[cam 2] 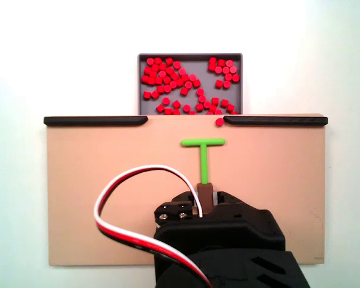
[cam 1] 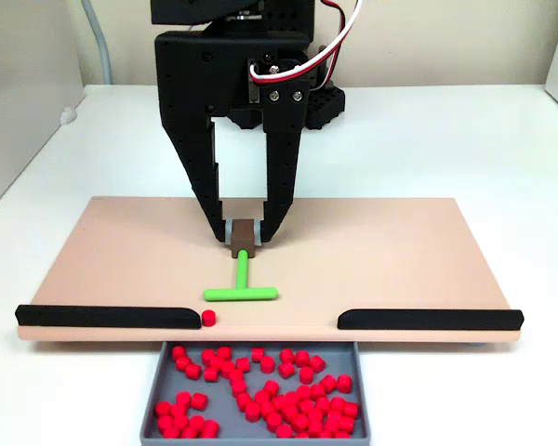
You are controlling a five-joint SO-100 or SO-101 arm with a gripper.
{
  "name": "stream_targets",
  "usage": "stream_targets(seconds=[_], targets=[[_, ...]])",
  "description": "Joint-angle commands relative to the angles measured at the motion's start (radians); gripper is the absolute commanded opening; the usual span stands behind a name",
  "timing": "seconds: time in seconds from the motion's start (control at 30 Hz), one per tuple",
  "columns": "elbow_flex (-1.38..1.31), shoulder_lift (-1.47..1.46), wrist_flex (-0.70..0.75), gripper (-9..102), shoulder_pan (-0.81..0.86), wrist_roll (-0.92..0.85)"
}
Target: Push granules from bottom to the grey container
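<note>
Several red granules (cam 1: 260,386) lie in the grey container (cam 1: 158,390), which sits just off the tan board's edge; in the other fixed view the granules (cam 2: 174,81) fill the grey container (cam 2: 189,57) at the top. One lone granule (cam 1: 208,319) (cam 2: 219,122) rests on the board's edge, at the end of a black strip by the gap. My black gripper (cam 1: 245,234) (cam 2: 206,195) is shut on the brown handle (cam 1: 244,238) of a green T-shaped pusher (cam 1: 241,292) (cam 2: 203,144), whose crossbar lies on the board short of the gap.
The tan board (cam 1: 400,242) lies on a white table. Two long black strips (cam 1: 102,316) (cam 1: 430,319) line its edge on either side of the gap above the container. A red, white and black cable (cam 2: 126,198) loops over the arm.
</note>
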Motion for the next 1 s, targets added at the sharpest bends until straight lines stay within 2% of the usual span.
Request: stream_targets(seconds=[0.0,0.97], targets=[[-0.009,-0.025,-0.005,0,-0.002,0.011],[-0.066,-0.066,0.008,0,-0.015,0.029]])
